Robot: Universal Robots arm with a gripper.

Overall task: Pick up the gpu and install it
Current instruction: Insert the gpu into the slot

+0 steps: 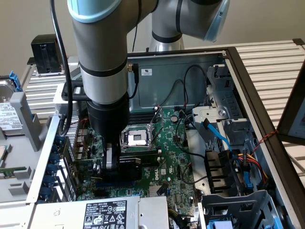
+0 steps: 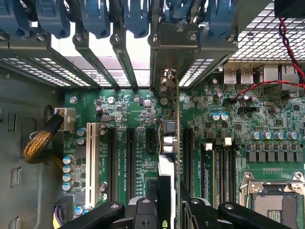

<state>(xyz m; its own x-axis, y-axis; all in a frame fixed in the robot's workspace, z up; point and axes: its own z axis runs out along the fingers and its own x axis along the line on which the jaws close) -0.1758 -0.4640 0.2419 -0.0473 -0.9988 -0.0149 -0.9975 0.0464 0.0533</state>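
Black two-finger gripper (image 2: 167,202) clamped partway on small green black-shrouded gpu (image 2: 167,157), card edge-on between fingers, above large green motherboard (image 2: 138,114).

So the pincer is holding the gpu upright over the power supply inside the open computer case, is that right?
Not quite. The pincer holds the gpu upright over the motherboard and its expansion slots, not the power supply, inside the open computer case. The wrist view shows the card edge-on above the slots.
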